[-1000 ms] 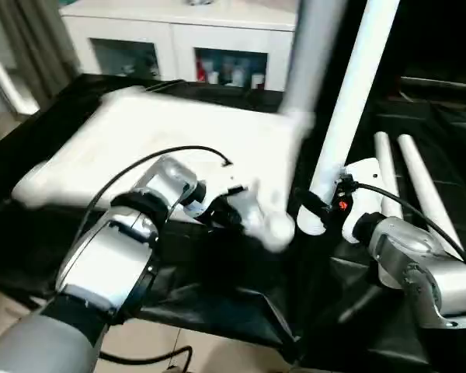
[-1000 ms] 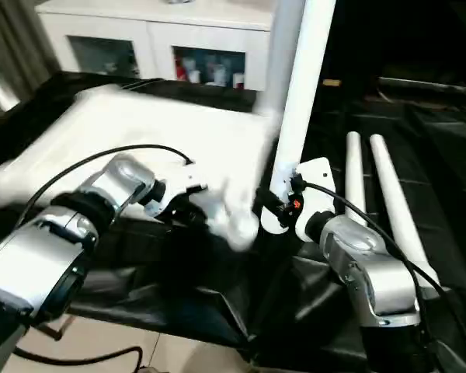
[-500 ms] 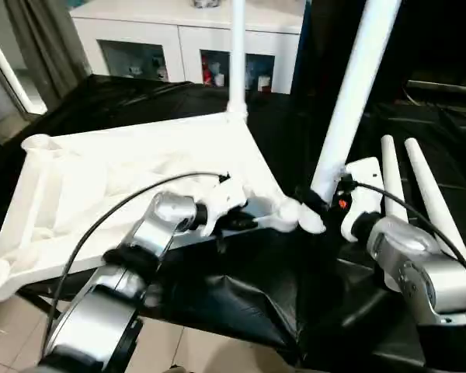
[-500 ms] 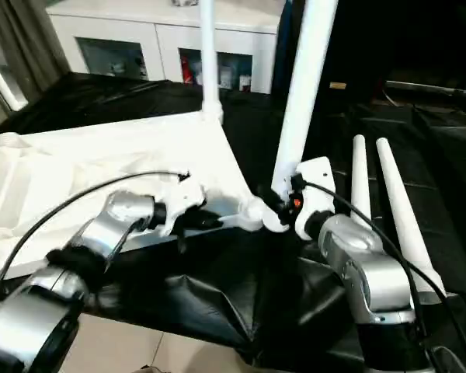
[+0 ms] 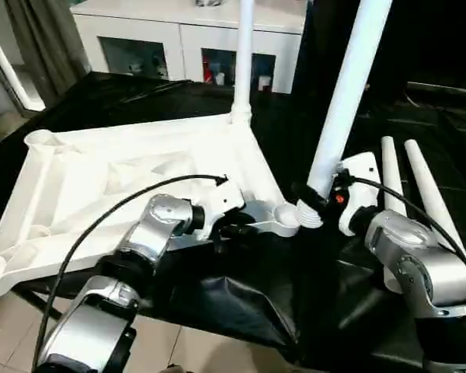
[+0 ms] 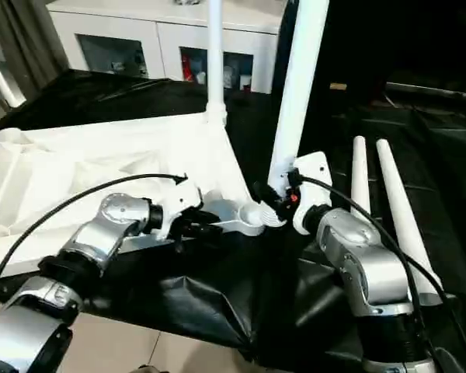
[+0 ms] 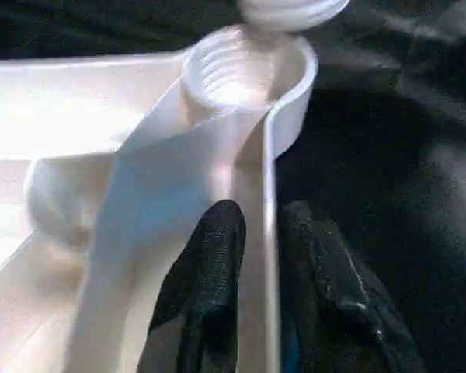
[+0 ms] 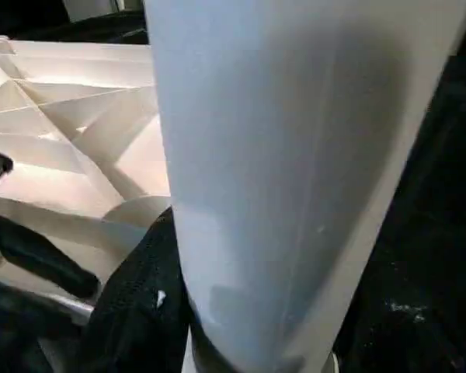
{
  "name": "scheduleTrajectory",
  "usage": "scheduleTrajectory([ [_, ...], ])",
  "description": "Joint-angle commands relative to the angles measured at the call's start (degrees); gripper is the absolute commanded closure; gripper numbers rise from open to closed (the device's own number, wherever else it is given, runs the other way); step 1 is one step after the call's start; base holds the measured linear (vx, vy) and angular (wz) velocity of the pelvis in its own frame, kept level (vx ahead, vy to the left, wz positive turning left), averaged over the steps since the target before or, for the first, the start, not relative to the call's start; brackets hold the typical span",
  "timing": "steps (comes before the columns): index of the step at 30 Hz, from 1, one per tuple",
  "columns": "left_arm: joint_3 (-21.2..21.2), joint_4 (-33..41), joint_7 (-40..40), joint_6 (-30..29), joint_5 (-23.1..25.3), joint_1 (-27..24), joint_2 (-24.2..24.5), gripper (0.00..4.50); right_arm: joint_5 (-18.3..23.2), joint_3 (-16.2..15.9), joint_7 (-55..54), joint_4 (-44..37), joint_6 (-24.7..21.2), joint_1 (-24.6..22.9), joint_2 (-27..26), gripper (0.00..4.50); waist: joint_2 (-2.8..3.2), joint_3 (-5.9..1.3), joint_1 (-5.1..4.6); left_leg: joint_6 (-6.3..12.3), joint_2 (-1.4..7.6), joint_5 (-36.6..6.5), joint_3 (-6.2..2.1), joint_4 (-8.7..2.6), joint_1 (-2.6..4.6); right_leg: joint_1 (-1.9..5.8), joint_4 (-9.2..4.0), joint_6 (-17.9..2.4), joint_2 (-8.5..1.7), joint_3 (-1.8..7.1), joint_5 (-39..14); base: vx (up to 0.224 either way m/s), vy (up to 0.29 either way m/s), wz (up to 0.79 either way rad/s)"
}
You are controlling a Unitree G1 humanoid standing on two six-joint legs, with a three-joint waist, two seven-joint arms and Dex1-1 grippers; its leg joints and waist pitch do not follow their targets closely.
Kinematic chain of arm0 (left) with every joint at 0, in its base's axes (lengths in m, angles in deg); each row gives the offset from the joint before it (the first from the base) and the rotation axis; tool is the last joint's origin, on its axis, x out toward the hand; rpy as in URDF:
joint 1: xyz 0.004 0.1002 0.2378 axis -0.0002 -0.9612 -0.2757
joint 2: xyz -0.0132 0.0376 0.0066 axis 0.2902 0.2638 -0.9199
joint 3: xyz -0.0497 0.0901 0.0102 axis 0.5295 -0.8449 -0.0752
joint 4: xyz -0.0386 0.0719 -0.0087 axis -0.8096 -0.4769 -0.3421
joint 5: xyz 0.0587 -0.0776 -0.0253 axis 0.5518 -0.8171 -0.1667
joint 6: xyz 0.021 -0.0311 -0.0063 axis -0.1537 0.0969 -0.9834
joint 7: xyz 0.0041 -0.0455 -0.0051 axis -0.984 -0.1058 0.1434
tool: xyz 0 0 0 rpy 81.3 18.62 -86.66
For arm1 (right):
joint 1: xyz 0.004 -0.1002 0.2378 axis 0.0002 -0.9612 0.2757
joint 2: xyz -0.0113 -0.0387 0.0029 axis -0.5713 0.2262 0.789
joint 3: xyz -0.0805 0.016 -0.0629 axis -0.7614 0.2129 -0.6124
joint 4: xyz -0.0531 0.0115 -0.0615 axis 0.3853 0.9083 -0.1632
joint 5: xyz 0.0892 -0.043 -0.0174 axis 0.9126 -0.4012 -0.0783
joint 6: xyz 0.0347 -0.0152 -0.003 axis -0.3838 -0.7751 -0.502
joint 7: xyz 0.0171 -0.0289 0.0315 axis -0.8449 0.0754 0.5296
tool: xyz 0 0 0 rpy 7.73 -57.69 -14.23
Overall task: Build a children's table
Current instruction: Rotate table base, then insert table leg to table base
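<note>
The children's table top [image 5: 109,186] lies underside up on the black cloth, ribs showing. One white leg [image 5: 244,54] stands in its far right corner socket. My left gripper [image 5: 231,228] is at the near right rim, and its black fingers [image 7: 217,241] sit closely either side of the thin rim wall, just behind the empty corner socket [image 7: 245,66]. My right gripper [image 5: 309,196] is shut on a second leg [image 5: 346,85], held nearly upright. That leg's threaded lower end [image 5: 307,217] hangs right beside the socket [image 5: 283,215], not in it.
Two more white legs [image 5: 389,183] [image 5: 426,194] lie side by side on the cloth at the right. A white cabinet with glass doors [image 5: 179,39] stands behind the table. The table's front edge and the tiled floor [image 5: 8,311] are close below my left arm.
The table top has swung round and settled flatter, its near right socket now just left of the held leg's end. My left gripper stayed at the rim. The right arm has barely moved.
</note>
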Motion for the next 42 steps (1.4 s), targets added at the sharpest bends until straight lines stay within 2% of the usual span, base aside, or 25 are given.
scheduleTrajectory([
  [1, -0.2, 0.3, -0.8, -0.6, 0.6, 0.2, 1.1, 3.44, 0.0, 0.0, 0.7, -0.7, 0.4, 0.1, 0.4, 2.59, -1.03, -4.11, 0.23, 1.36, 1.99, -10.8, -1.22, -4.12, 0.63, 2.57, -4.74, -10.0, -3.29, 2.61, -15.4, 0.0, 0.0, 0.0],
  [9, -1.6, 0.7, -2.0, -1.9, 1.3, 0.0, 3.1, 3.44, -0.1, -0.2, 0.8, -0.4, 0.6, 0.1, 0.0, 2.59, -0.92, -4.11, 0.24, 1.21, 2.0, -10.9, -1.16, -4.09, 0.65, 2.64, -4.54, -11.1, -3.29, 2.67, -14.0, 0.0, 0.0, 0.0],
  [10, -1.7, 0.7, -2.1, -2.0, 1.2, -0.1, 3.2, 3.62, -0.1, -0.2, 0.7, -0.3, 0.7, 0.2, -0.1, 2.59, -0.91, -4.07, 0.23, 1.16, 2.0, -11.1, -1.16, -4.1, 0.64, 2.62, -4.62, -11.1, -3.34, 2.66, -14.4, 0.0, 0.0, 0.0],
  [14, -2.3, 0.8, -2.2, -2.1, 1.4, -0.4, 3.3, 3.8, 0.0, 0.0, 0.8, 0.2, 1.0, 0.5, -0.5, 2.59, -0.88, -4.09, 0.26, 0.97, 2.04, -11.3, -1.18, -4.13, 0.67, 2.6, -4.61, -11.0, -3.32, 2.68, -14.6, 0.0, 0.0, 0.0],
  [15, -2.3, 0.8, -2.3, -2.1, 1.3, -0.4, 3.3, 4.05, 0.0, 0.1, 0.8, 0.4, 1.2, 0.7, -0.7, 2.59, -0.86, -4.06, 0.28, 0.94, 2.01, -11.5, -1.15, -4.12, 0.69, 2.55, -4.68, -11.0, -3.31, 2.68, -14.8, 0.0, 0.0, 0.0],
  [17, -2.6, 0.7, -2.5, -2.0, 1.4, -0.4, 3.4, 4.17, 0.3, -0.1, 1.3, 1.1, 1.5, 1.1, -1.1, 2.59, -0.83, -4.02, 0.22, 0.82, 2.02, -12.0, -1.18, -4.16, 0.7, 2.52, -4.77, -11.0, -3.35, 2.66, -15.5, 0.0, 0.0, 0.0],
  [22, -2.1, 0.7, -2.8, -1.8, 0.4, -0.2, 3.1, 4.47, 0.5, -0.8, 3.4, 4.1, 4.8, 2.8, -2.3, 2.59, -0.74, -4.08, 0.11, 0.55, 2.02, -12.7, -1.24, -4.15, 0.66, 2.56, -4.77, -11.2, -3.48, 2.62, -16.0, 0.0, 0.0, 0.0],
  [28, -2.0, 1.6, -4.0, -0.8, -1.0, -0.4, 3.1, 4.5, 3.2, 0.5, 6.6, 10.1, 4.9, 6.6, -4.1, 2.59, -0.9, -4.26, 0.15, 1.3, 2.11, -10.6, -1.14, -4.02, 0.7, 2.65, -4.31, -12.3, -3.37, 2.69, -12.6, 0.0, 0.0, 0.0],
  [34, -2.7, 3.2, -5.4, 0.3, -1.0, -1.4, 3.7, 4.5, 2.5, -1.5, 10.4, 15.5, 5.6, 8.6, -3.9, 2.59, -0.97, -4.55, 0.49, 2.44, 2.15, -7.7, -1.01, -3.77, 0.51, 2.89, -3.57, -14.1, -3.41, 2.63, -7.5, 0.0, 0.0, 0.0],
  [35, -3.0, 3.6, -5.6, 0.4, -0.8, -1.7, 4.0, 4.5, 1.8, -2.4, 11.3, 16.4, 5.6, 9.1, -3.5, 2.59, -1.44, -4.44, 0.4, 2.63, 2.14, -7.7, -0.96, -3.85, 0.44, 2.95, -3.64, -13.9, -3.33, 2.61, -7.7, 0.0, 0.0, 0.0],
  [37, -3.1, 3.8, -5.5, 0.5, -0.6, -1.8, 4.2, 4.5, 1.5, -2.8, 11.7, 16.8, 5.4, 9.5, -3.2, 2.59, -1.17, -4.3, 0.34, 2.36, 2.15, -8.5, -0.96, -3.87, 0.6, 2.78, -3.83, -13.6, -3.37, 2.58, -9.9, 0.0, 0.0, 0.0],
  [39, -3.1, 3.9, -5.6, 0.5, -0.6, -1.9, 4.4, 4.5, 1.1, -3.1, 12.2, 17.7, 5.6, 10.0, -2.8, 2.59, -1.36, -4.29, 0.35, 2.1, 2.16, -9.0, -0.93, -3.87, 0.65, 2.78, -4.02, -13.1, -3.45, 2.67, -11.4, 0.0, 0.0, 0.0],
  [41, -3.0, 4.1, -5.7, 0.5, -0.6, -2.0, 4.5, 4.5, 0.8, -3.4, 12.5, 18.4, 5.8, 10.4, -2.5, 2.59, -1.26, -4.28, 0.32, 1.78, 2.19, -9.4, -1.0, -3.91, 0.66, 2.72, -4.02, -12.8, -3.45, 2.65, -12.0, 0.0, 0.0, 0.0],
  [42, -2.9, 4.3, -5.9, 0.6, -0.8, -2.2, 4.5, 4.5, 0.4, -3.6, 12.9, 19.6, 5.9, 11.0, -2.2, 2.59, -1.44, -4.31, 0.23, 1.73, 2.16, -9.4, -0.99, -3.92, 0.64, 2.73, -4.02, -12.8, -3.4, 2.62, -12.1, 0.0, 0.0, 0.0],
])
